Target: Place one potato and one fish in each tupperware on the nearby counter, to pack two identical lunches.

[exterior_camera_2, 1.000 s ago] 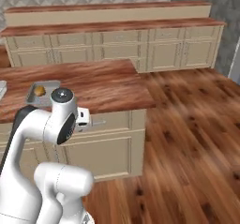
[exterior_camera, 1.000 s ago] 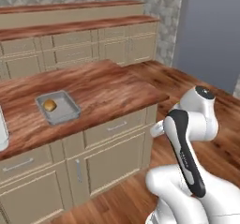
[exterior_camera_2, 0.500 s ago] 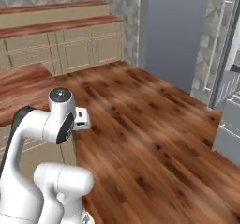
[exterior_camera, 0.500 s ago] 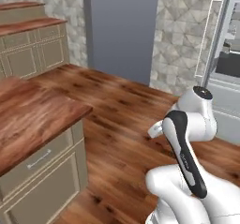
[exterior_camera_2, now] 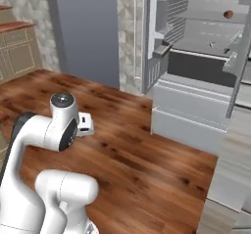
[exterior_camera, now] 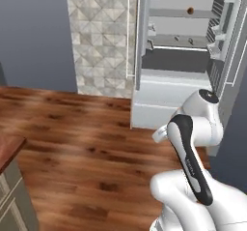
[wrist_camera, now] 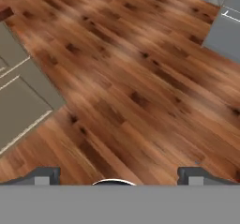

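A small orange-brown potato [exterior_camera: 190, 10] [exterior_camera_2: 228, 14] lies on an upper shelf inside the open fridge [exterior_camera: 179, 61] [exterior_camera_2: 201, 66]. Small dark fish [exterior_camera: 185, 41] sit on the shelf below it. A corner of the reddish-brown counter [exterior_camera: 7, 151] shows at the lower left of the left base view. The tupperware is out of view. My gripper [wrist_camera: 119, 177] hangs over the bare wood floor [wrist_camera: 140, 78], its fingertips [wrist_camera: 44, 176] wide apart and open with nothing between them. The folded arm holds the hand [exterior_camera_2: 84, 124] close to the body.
The fridge's doors [exterior_camera: 233, 36] [exterior_camera_2: 158, 27] swing out on both sides of the shelves, with a white drawer front [exterior_camera_2: 186, 118] below. Beige cabinet fronts [wrist_camera: 18, 87] stand at the left of the hand view. A grey wall panel [exterior_camera_2: 86, 27] and tiled wall [exterior_camera: 99, 36] flank the fridge.
Both base views have swung from the counter and its tray round to the open fridge; the camera moved, not the things. The arm stays folded and the gripper stays open.
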Controlling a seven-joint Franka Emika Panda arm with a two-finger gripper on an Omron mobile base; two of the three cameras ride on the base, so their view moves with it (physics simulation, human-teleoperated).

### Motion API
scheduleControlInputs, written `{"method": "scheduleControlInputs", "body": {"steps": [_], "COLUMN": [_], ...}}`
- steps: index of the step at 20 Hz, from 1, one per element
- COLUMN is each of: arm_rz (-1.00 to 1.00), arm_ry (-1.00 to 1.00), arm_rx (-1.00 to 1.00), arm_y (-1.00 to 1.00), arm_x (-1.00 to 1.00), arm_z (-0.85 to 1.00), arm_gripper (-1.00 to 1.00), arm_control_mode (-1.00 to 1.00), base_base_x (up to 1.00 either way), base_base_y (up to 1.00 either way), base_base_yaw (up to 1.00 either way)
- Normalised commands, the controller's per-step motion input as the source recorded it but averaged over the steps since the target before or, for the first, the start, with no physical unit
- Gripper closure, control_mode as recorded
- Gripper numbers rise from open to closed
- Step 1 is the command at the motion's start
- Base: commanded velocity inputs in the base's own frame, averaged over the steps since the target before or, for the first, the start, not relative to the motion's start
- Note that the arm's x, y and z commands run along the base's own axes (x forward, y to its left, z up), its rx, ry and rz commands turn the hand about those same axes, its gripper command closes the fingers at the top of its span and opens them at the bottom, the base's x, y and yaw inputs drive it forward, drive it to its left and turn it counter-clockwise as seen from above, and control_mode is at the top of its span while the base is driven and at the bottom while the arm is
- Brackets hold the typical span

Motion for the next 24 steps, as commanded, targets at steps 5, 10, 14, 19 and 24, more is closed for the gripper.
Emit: {"method": "scheduleControlInputs", "body": {"steps": [5, 10, 14, 19, 24], "arm_rz": [0.0, 0.0, 0.0, 0.0, 0.0], "arm_ry": [0.0, 0.0, 0.0, 0.0, 0.0], "arm_rx": [0.0, 0.0, 0.0, 0.0, 0.0], "arm_y": [0.0, 0.0, 0.0, 0.0, 0.0], "arm_x": [0.0, 0.0, 0.0, 0.0, 0.0], "arm_z": [0.0, 0.0, 0.0, 0.0, 0.0], "arm_gripper": [-1.0, -1.0, -1.0, -1.0, -1.0], "arm_control_mode": [1.0, 1.0, 1.0, 1.0, 1.0], "base_base_x": [0.29, 0.6, 0.71, 0.89, 1.0], "base_base_y": [-0.23, 0.06, 0.31, 0.28, 0.07], "base_base_yaw": [-0.6, -0.44, -0.26, -0.2, -0.15]}}
